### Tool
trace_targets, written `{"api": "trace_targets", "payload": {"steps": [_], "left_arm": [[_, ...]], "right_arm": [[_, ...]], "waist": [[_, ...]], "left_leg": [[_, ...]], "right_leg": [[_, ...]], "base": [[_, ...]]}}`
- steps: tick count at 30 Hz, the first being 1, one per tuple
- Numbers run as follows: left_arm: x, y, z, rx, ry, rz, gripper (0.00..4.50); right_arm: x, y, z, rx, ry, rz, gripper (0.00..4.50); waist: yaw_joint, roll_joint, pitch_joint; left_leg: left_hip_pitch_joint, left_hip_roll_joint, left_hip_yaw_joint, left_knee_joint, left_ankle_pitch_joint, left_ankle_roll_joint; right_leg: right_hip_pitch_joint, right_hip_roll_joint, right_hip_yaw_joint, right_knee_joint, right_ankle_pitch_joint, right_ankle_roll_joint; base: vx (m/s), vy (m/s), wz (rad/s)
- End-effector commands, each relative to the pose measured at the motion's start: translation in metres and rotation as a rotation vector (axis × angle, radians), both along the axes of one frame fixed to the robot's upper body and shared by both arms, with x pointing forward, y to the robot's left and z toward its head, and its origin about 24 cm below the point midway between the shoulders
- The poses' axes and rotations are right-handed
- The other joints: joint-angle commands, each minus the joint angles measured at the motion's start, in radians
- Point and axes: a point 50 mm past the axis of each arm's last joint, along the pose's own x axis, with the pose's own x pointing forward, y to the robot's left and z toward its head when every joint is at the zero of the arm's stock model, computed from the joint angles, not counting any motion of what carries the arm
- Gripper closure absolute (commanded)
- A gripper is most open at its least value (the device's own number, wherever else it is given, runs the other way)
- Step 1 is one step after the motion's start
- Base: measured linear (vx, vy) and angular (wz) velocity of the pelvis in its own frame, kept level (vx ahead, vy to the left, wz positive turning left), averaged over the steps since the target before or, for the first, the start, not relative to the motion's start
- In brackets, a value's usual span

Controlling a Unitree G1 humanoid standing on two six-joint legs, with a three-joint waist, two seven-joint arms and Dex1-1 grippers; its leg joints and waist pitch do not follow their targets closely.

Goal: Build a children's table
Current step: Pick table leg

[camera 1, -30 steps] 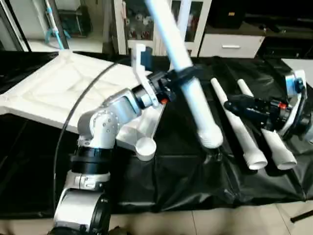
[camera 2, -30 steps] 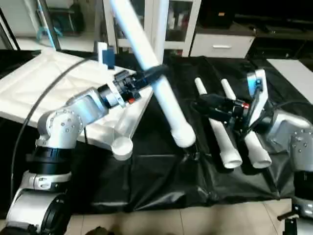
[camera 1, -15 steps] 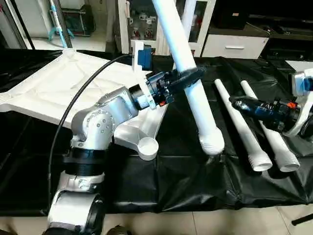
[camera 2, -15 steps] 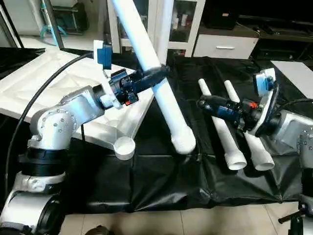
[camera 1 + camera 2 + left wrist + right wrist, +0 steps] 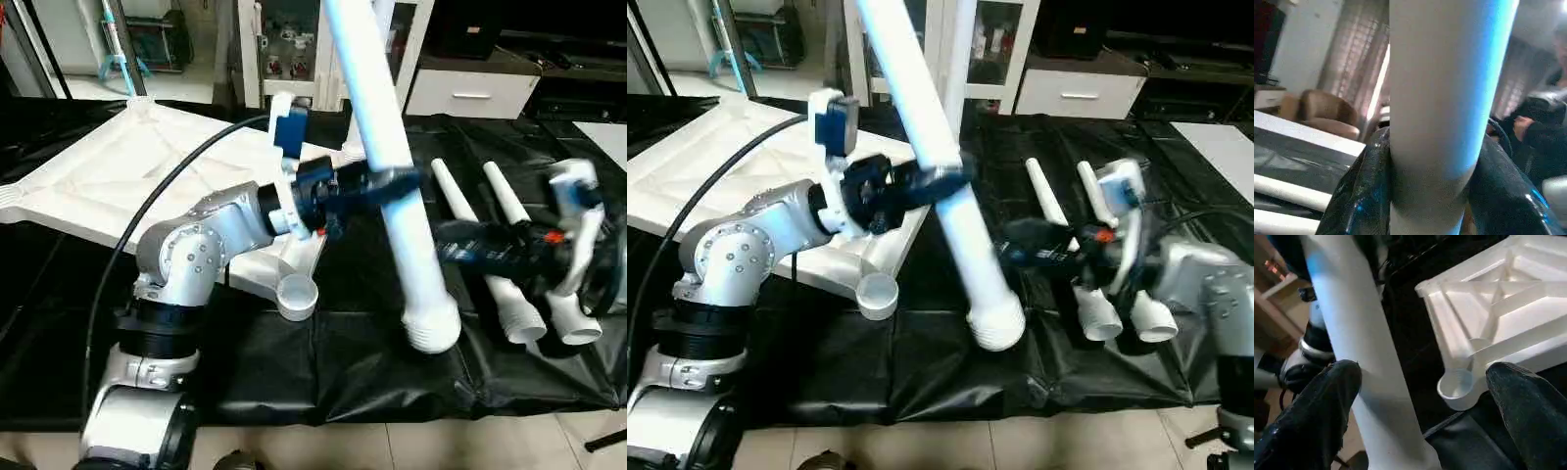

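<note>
Item: children's table, unassembled, on the black-covered bench [image 5: 323, 372]. Square white top [image 5: 127, 181] lies underside up on your left, ribs showing, with a round corner socket [image 5: 296, 294] at the near corner, open and empty. Two tapered tube legs [image 5: 495, 264] lie side by side on your right, wide ends toward you. One leg [image 5: 392, 186] is carried: your left tool [image 5: 387, 184] is clamped around its mid-length, black fingers [image 5: 1364, 191] wrapping each side of the tube, and the leg hangs steeply tilted, wide ribbed end low just above the bench, near the socket but apart from it. Your right tool [image 5: 460, 250] is spread wide and holds nothing; its fingers [image 5: 1317, 411] are just to the right of the carried leg's lower part, nearing it without touching, as far as the blur allows. Handling, as judged: hollow plastic, light and stiff, smooth enough to slip or twist in a mid-shaft grip, and long enough to swing. Take your second hold low, near the wide end, to steady and steer it into the socket; the top looks rigid but may slide when you press.
</note>
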Motion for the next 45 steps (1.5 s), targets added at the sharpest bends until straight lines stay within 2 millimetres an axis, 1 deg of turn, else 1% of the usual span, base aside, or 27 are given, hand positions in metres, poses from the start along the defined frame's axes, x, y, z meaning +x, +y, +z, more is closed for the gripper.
{"api": "trace_targets", "payload": {"steps": [1, 2, 3, 4, 5, 7, 8, 10, 12, 13, 14, 17, 19, 24, 26, 28, 29, 30, 32, 33, 34, 36, 38, 43, 45], "left_arm": [[-0.004, -0.008, 0.01, 0.017, -0.061, -0.054, 2.69], [-0.004, -0.009, 0.009, 0.039, -0.079, -0.064, 2.69], [-0.004, -0.009, 0.008, 0.054, -0.091, -0.071, 2.69], [-0.004, -0.01, 0.008, 0.069, -0.102, -0.092, 2.69], [-0.004, -0.011, 0.008, 0.075, -0.107, -0.104, 2.69], [-0.005, -0.013, 0.008, 0.091, -0.119, -0.118, 2.69], [-0.005, -0.014, 0.007, 0.1, -0.124, -0.127, 2.69], [-0.004, -0.016, 0.006, 0.125, -0.146, -0.143, 2.69], [-0.004, -0.016, 0.005, 0.13, -0.149, -0.146, 2.69], [-0.004, -0.018, 0.005, 0.134, -0.159, -0.151, 2.69], [-0.004, -0.018, 0.005, 0.134, -0.159, -0.151, 2.7], [-0.002, -0.018, 0.007, 0.133, -0.166, -0.164, 2.7], [-0.002, -0.018, 0.007, 0.135, -0.17, -0.17, 2.7], [-0.004, -0.017, 0.006, 0.139, -0.178, -0.198, 2.7], [-0.004, -0.017, 0.006, 0.143, -0.181, -0.207, 2.7], [-0.005, -0.017, 0.005, 0.148, -0.184, -0.216, 2.7], [-0.005, -0.018, 0.005, 0.152, -0.186, -0.22, 2.7], [-0.005, -0.018, 0.005, 0.155, -0.188, -0.223, 2.7], [-0.005, -0.019, 0.004, 0.159, -0.19, -0.226, 2.7], [-0.006, -0.019, 0.004, 0.16, -0.191, -0.23, 2.7], [-0.006, -0.019, 0.004, 0.161, -0.192, -0.233, 2.7], [-0.006, -0.02, 0.004, 0.165, -0.193, -0.238, 2.7], [-0.007, -0.02, 0.003, 0.166, -0.194, -0.24, 2.7], [-0.006, -0.021, 0.003, 0.17, -0.196, -0.239, 2.7], [-0.006, -0.021, 0.003, 0.17, -0.196, -0.238, 2.7]], "right_arm": [[-0.001, 0.005, 0.005, -0.044, -0.047, 0.03, 0.0], [-0.001, 0.01, 0.004, -0.066, -0.06, 0.044, 0.0], [0.0, 0.012, 0.003, -0.08, -0.068, 0.053, 0.0], [-0.001, 0.019, 0.002, -0.095, -0.082, 0.092, 0.0], [-0.002, 0.022, 0.002, -0.093, -0.083, 0.115, 0.0], [-0.004, 0.028, 0.002, -0.105, -0.085, 0.159, 0.0], [-0.004, 0.032, 0.001, -0.112, -0.086, 0.182, 0.0], [-0.004, 0.037, 0.0, -0.124, -0.093, 0.22, 0.0], [-0.003, 0.039, 0.0, -0.119, -0.093, 0.228, 0.0], [-0.003, 0.041, 0.0, -0.121, -0.097, 0.244, 0.0], [-0.003, 0.041, 0.0, -0.121, -0.097, 0.244, 0.0], [-0.003, 0.044, -0.002, -0.13, -0.106, 0.268, 0.0], [-0.003, 0.045, -0.002, -0.135, -0.104, 0.275, 0.0], [-0.004, 0.046, -0.008, -0.164, -0.095, 0.308, 0.0], [-0.005, 0.047, -0.009, -0.169, -0.093, 0.317, 0.28], [-0.004, 0.049, -0.01, -0.176, -0.096, 0.323, 0.38], [-0.004, 0.05, -0.01, -0.186, -0.098, 0.331, 0.61], [-0.004, 0.05, -0.011, -0.195, -0.1, 0.338, 0.71], [-0.004, 0.052, -0.012, -0.209, -0.102, 0.352, 0.76], [-0.004, 0.053, -0.013, -0.215, -0.106, 0.356, 0.9], [-0.004, 0.053, -0.013, -0.22, -0.107, 0.359, 0.9], [-0.004, 0.055, -0.015, -0.234, -0.111, 0.37, 1.2], [-0.004, 0.055, -0.016, -0.245, -0.111, 0.383, 1.25], [-0.005, 0.056, -0.019, -0.266, -0.108, 0.397, 1.67], [-0.005, 0.056, -0.02, -0.269, -0.107, 0.401, 1.88]], "waist": [[0.001, -0.013, -0.072], [0.0, -0.015, -0.071], [-0.001, -0.014, -0.071], [-0.001, -0.01, -0.071], [-0.002, -0.007, -0.072], [-0.001, -0.006, -0.073], [-0.002, -0.007, -0.074], [-0.002, -0.005, -0.075], [-0.003, -0.007, -0.076], [-0.002, -0.01, -0.076], [-0.002, -0.008, -0.075], [-0.001, -0.011, -0.075], [-0.002, -0.008, -0.075], [-0.002, -0.008, -0.076], [-0.003, -0.006, -0.076], [-0.002, -0.007, -0.076], [-0.002, -0.004, -0.076], [-0.002, -0.005, -0.076], [-0.004, -0.006, -0.076], [-0.003, -0.006, -0.076], [-0.003, -0.007, -0.076], [-0.003, -0.005, -0.077], [-0.004, -0.006, -0.077], [-0.004, -0.006, -0.077], [-0.003, -0.004, -0.077]], "left_leg": [[0.016, 0.055, -0.015, -0.065, -0.08, 0.033], [0.016, 0.055, -0.015, -0.066, -0.088, 0.029], [0.017, 0.056, -0.016, -0.067, -0.089, 0.023], [0.018, 0.056, -0.016, -0.067, -0.092, 0.021], [0.018, 0.056, -0.016, -0.067, -0.094, 0.018], [0.018, 0.057, -0.016, -0.066, -0.09, 0.018], [0.017, 0.057, -0.017, -0.066, -0.083, 0.021], [0.017, 0.057, -0.017, -0.066, -0.084, 0.023], [0.017, 0.057, -0.016, -0.065, -0.08, 0.026], [0.016, 0.057, -0.016, -0.065, -0.08, 0.026], [0.016, 0.057, -0.015, -0.064, -0.083, 0.026], [0.016, 0.057, -0.016, -0.064, -0.085, 0.027], [0.016, 0.058, -0.016, -0.064, -0.082, 0.026], [0.017, 0.057, -0.016, -0.063, -0.081, 0.027], [0.017, 0.057, -0.016, -0.063, -0.086, 0.027], [0.017, 0.058, -0.016, -0.064, -0.088, 0.026], [0.018, 0.058, -0.016, -0.063, -0.09, 0.025], [0.017, 0.058, -0.016, -0.063, -0.089, 0.024], [0.018, 0.058, -0.016, -0.064, -0.093, 0.021], [0.017, 0.058, -0.016, -0.064, -0.092, 0.022], [0.018, 0.058, -0.016, -0.063, -0.092, 0.023], [0.017, 0.058, -0.017, -0.063, -0.085, 0.024], [0.018, 0.058, -0.016, -0.063, -0.088, 0.025], [0.018, 0.059, -0.017, -0.063, -0.088, 0.029], [0.018, 0.058, -0.016, -0.062, -0.091, 0.029]], "right_leg": [[0.044, -0.086, 0.044, -0.077, -0.184, -0.21], [0.044, -0.085, 0.044, -0.08, -0.193, -0.205], [0.044, -0.084, 0.044, -0.079, -0.198, -0.198], [0.044, -0.085, 0.045, -0.078, -0.197, -0.198], [0.045, -0.085, 0.045, -0.078, -0.193, -0.2], [0.047, -0.085, 0.046, -0.075, -0.166, -0.21], [0.048, -0.085, 0.045, -0.072, -0.143, -0.217], [0.047, -0.085, 0.045, -0.071, -0.132, -0.225], [0.048, -0.086, 0.046, -0.069, -0.115, -0.234], [0.049, -0.087, 0.046, -0.069, -0.111, -0.239], [0.049, -0.086, 0.046, -0.068, -0.113, -0.241], [0.05, -0.088, 0.045, -0.068, -0.12, -0.243], [0.049, -0.087, 0.045, -0.067, -0.119, -0.244], [0.049, -0.086, 0.045, -0.066, -0.103, -0.25], [0.05, -0.086, 0.045, -0.066, -0.105, -0.251], [0.05, -0.087, 0.046, -0.066, -0.111, -0.25], [0.049, -0.087, 0.046, -0.066, -0.111, -0.252], [0.049, -0.086, 0.046, -0.065, -0.11, -0.252], [0.05, -0.086, 0.046, -0.065, -0.111, -0.252], [0.05, -0.087, 0.046, -0.065, -0.11, -0.251], [0.05, -0.087, 0.046, -0.065, -0.108, -0.252], [0.05, -0.087, 0.046, -0.063, -0.096, -0.255], [0.05, -0.086, 0.046, -0.063, -0.093, -0.259], [0.051, -0.086, 0.046, -0.062, -0.088, -0.262], [0.05, -0.086, 0.046, -0.063, -0.093, -0.262]], "base": [[0.0, 0.0, 0.0], [0.0, 0.0, 0.0], [0.0, 0.0, 0.0], [0.0, 0.0, 0.0], [0.0, 0.0, 0.0], [0.0, 0.0, 0.0], [0.0, 0.0, 0.0], [0.0, 0.0, 0.0], [0.0, 0.0, 0.0], [0.0, 0.0, 0.0], [0.0, 0.0, 0.0], [0.0, 0.0, 0.0], [0.0, 0.0, 0.0], [0.0, 0.0, 0.0], [0.0, 0.0, 0.0], [0.0, 0.0, 0.0], [0.0, 0.0, 0.0], [0.0, 0.0, 0.0], [0.0, 0.0, 0.0], [0.0, 0.0, 0.0], [0.0, 0.0, 0.0], [0.0, 0.0, 0.0], [0.0, 0.0, 0.0], [0.0, 0.0, 0.0], [0.0, 0.0, 0.0]]}}
